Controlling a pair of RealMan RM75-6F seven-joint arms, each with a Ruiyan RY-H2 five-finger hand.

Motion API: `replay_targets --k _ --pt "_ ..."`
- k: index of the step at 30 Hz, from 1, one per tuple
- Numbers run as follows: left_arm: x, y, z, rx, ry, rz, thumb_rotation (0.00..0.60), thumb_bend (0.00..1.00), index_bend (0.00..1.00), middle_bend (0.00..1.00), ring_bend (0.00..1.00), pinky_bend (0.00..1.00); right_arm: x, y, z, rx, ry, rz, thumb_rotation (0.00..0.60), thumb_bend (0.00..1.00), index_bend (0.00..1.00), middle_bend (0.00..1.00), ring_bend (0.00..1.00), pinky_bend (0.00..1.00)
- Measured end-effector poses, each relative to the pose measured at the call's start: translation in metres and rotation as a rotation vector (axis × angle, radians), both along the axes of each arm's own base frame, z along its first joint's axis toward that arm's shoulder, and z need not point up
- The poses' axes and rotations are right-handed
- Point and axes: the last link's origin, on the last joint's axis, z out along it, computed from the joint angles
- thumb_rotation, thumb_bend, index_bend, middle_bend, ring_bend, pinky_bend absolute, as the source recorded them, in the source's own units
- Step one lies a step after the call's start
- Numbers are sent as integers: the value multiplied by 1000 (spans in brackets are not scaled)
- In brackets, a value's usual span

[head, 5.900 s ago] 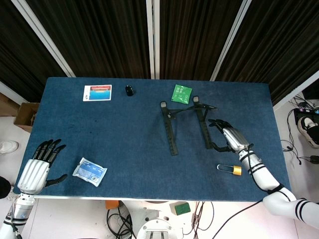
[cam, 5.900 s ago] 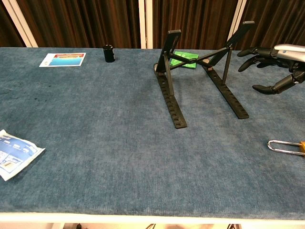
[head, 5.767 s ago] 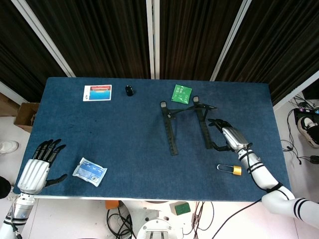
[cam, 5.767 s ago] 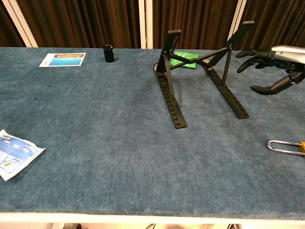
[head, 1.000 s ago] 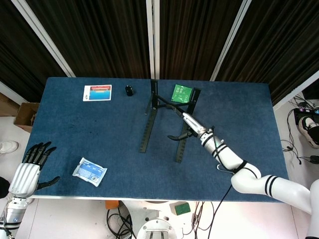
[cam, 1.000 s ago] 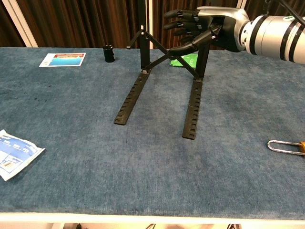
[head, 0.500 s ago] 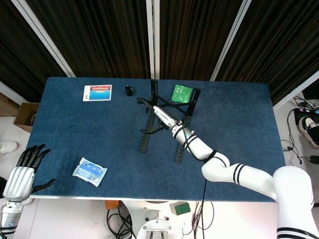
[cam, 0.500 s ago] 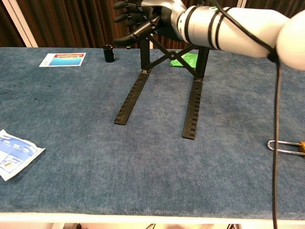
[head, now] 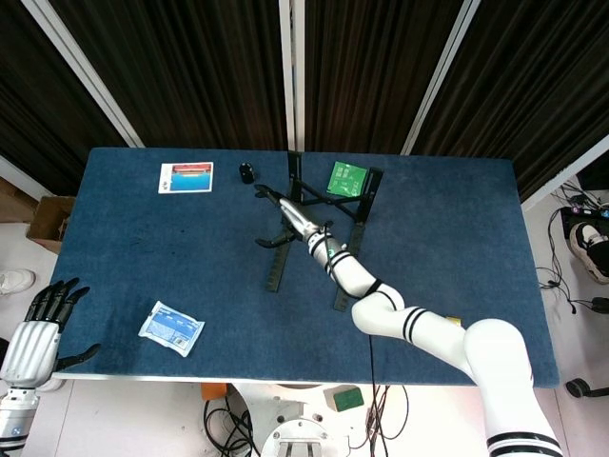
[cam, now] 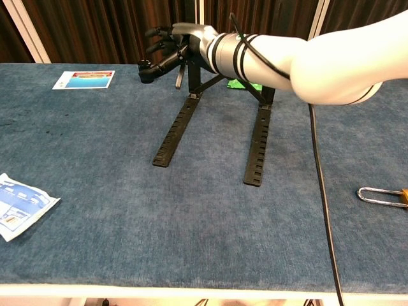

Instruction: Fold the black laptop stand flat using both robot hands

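While one laptop stand [cam: 217, 121] stands unfolded | right hand [cam: 167, 46] spread, empty | left hand [head: 36, 328] spread, empty

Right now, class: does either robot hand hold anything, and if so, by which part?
Nothing is held. The right hand hovers with fingers spread beside the black laptop stand; the left hand lies open off the table's edge.

Laptop stand [cam: 213, 118] shifted left on bench, re-angled. Right hand [cam: 171, 46] swung across from bench's right side to stand's upper left post, fingers spread. Left hand [head: 33, 333] drew back.
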Motion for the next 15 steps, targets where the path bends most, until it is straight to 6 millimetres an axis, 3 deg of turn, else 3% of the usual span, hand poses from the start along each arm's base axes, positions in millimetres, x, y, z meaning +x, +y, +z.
replay_targets --k 4,15 --pt "-4 -1 0 -1 -3 10 600 107 155 68 13 88 -12 -7 -7 5 -2 -65 600 190 0 130 0 0" --pt "-7 -2 -1 2 -10 14 600 107 155 68 13 88 -33 -22 -2 -22 -23 -163 600 190 0 133 0 0"
